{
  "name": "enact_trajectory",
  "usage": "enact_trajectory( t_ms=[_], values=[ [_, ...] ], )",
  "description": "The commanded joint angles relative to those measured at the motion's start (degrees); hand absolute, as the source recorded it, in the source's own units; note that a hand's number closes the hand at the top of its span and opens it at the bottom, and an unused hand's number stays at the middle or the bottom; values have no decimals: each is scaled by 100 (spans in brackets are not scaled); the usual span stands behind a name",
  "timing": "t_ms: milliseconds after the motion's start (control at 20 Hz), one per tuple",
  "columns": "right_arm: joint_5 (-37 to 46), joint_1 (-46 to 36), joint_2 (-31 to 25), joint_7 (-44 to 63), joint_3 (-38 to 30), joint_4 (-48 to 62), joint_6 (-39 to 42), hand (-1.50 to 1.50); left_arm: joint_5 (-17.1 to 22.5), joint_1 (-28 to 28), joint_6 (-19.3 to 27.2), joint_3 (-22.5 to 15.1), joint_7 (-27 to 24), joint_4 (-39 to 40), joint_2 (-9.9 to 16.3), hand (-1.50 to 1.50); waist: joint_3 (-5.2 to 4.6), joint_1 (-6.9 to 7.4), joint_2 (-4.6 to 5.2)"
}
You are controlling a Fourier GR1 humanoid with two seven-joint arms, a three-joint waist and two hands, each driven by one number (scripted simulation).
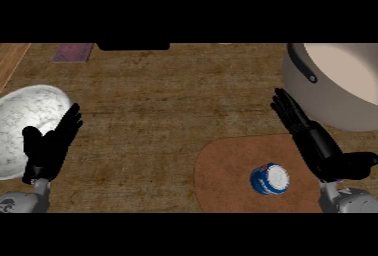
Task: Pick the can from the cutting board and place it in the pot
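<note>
A brown, mottled counter top (170,105) with a worn, streaked surface is seen from steeply above. A strip of lighter wood-grain (10,62) is shown at its upper left corner. On the counter, near the lower right, a rounded reddish-brown cutting board (229,175) is laid flat. At the upper right a large beige pot with a dark handle (332,95) is set directly on the counter, its wall cut by the picture's edge. At the left edge a white, speckled round bowl (22,125) is placed. Near the top left a small purplish rectangular mat (74,52) is laid, and beside it, at the top centre, a dark flat object (133,46) is only partly shown.
</note>
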Motion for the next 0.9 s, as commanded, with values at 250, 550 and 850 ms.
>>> enact_trajectory(
  t_ms=[250,550,850],
  values=[
    [1515,1109,637,1316,-232,88,-2906,150,-7,75,-490,-506,-148,-10,-352,0,45,-253,-125],
    [3468,996,508,333,-956,-304,-5162,-150,111,193,-576,-500,-166,136,-426,0,34,-458,-199],
    [5511,1843,1497,1129,55,-1276,-6043,-150,67,105,-664,-722,-86,-18,-606,0,32,-73,-121]
  ],
)
